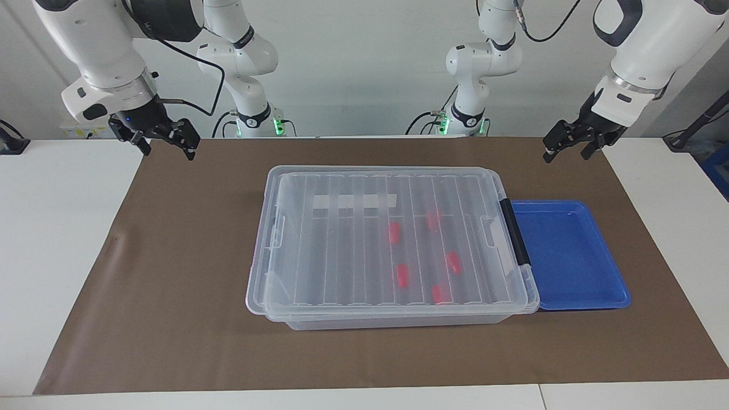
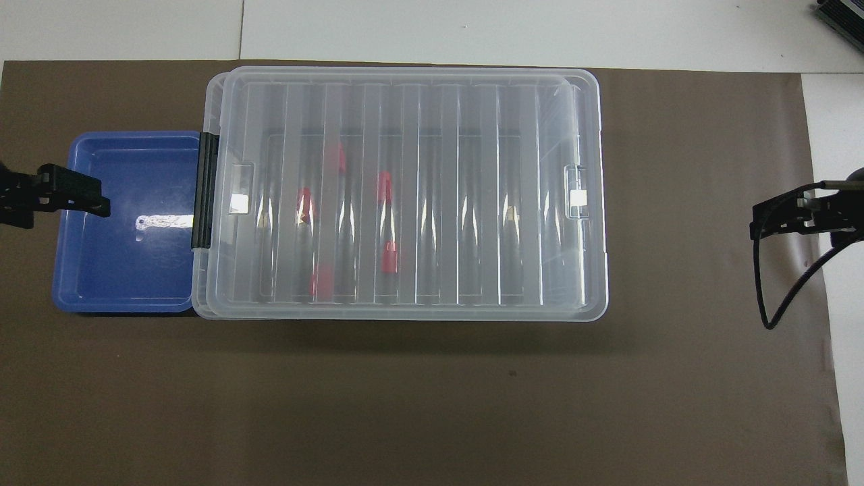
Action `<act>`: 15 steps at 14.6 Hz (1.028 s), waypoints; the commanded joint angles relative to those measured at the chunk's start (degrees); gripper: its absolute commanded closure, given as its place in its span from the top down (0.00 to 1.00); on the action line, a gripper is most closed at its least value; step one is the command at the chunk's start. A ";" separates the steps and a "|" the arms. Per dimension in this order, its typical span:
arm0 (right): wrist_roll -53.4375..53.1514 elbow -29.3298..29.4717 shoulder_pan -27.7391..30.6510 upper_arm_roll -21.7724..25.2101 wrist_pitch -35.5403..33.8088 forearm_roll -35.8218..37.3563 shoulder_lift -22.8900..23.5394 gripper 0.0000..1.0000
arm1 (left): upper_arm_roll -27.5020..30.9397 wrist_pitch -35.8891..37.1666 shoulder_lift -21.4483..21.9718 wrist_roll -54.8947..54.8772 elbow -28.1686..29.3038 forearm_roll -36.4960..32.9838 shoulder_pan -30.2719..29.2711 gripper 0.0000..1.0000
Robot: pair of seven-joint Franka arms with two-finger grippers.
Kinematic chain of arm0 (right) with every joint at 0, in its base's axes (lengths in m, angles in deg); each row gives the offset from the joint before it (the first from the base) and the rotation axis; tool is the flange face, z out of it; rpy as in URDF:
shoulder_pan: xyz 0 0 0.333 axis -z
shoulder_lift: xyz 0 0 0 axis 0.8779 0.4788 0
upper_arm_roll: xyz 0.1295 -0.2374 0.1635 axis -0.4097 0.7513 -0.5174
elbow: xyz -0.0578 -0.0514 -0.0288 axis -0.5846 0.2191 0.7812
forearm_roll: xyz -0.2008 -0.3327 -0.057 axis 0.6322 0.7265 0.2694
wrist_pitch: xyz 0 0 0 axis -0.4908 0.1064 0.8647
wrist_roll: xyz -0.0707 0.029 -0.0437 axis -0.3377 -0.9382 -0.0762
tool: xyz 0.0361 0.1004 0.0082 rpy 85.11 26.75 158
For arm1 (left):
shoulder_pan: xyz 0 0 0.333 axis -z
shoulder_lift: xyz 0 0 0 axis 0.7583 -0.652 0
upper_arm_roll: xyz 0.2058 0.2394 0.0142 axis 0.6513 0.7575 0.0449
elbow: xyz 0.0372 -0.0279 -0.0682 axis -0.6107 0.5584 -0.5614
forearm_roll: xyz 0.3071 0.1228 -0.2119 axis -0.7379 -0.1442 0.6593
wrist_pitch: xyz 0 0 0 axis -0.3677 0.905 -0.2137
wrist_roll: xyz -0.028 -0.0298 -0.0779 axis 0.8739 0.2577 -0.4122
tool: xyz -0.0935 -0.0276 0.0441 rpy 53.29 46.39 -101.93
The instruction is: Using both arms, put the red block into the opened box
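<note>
The clear box (image 1: 393,322) sits mid-mat with its ribbed lid (image 1: 342,250) lying flat on top. Several red blocks, one of them (image 1: 393,232), lie inside under the lid, in the half toward the left arm's end; the overhead view shows them too, such as this red block (image 2: 385,185). My right gripper (image 1: 168,149) hangs open and empty over the mat's edge at the right arm's end. Over the mat's edge by the blue tray, my left gripper (image 1: 565,152) is open and holds nothing. Both are well apart from the box.
A shallow blue tray (image 1: 569,256), with nothing in it, abuts the box's black handle (image 1: 515,230) at the left arm's end. A brown mat (image 1: 171,285) covers the white table. The right gripper's black cable (image 2: 776,297) dangles over the mat.
</note>
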 commanded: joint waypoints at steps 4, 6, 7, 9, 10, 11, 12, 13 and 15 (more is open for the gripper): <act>1.89 -1.17 0.50 -0.31 -0.10 0.08 -1.03 1.00 | -0.21 1.03 -0.75 -1.90 -1.46 -4.85 -0.05 1.00; 1.71 -1.09 0.68 -0.31 -0.10 0.08 -1.03 1.00 | -0.21 0.07 -0.75 -1.90 -1.46 -7.04 -0.05 1.00; 1.71 -1.09 0.68 -0.31 -0.10 0.08 -1.03 1.00 | -0.21 -0.72 -0.75 -1.90 -1.37 -7.22 -0.05 1.00; 1.88 -1.09 0.85 -0.31 -0.10 0.08 -1.03 1.00 | -0.21 -1.69 -0.75 -1.90 -1.11 -7.40 -0.05 1.00; 1.97 -1.09 0.85 -0.31 -0.10 0.08 -1.03 1.00 | -0.21 -1.61 -0.67 -1.90 -1.02 -7.40 -0.14 1.00; 1.97 -1.09 0.76 -0.31 -0.10 0.08 -1.03 1.00 | -0.21 -1.69 -0.67 -1.90 -1.02 -7.40 -0.14 1.00; 1.97 -1.17 0.76 -0.31 -0.10 0.08 -1.03 1.00 | -0.21 -1.69 -0.67 -1.99 -1.02 -7.31 -0.14 1.00; 2.06 -1.26 0.68 -0.31 -0.10 0.08 -1.11 1.00 | -0.21 -1.69 -0.67 -1.99 -0.93 -7.31 -0.14 1.00; 2.67 -1.35 0.68 -0.31 0.34 0.08 -1.11 1.00 | -0.30 -1.96 -0.58 -1.99 -0.58 -7.23 -0.05 1.00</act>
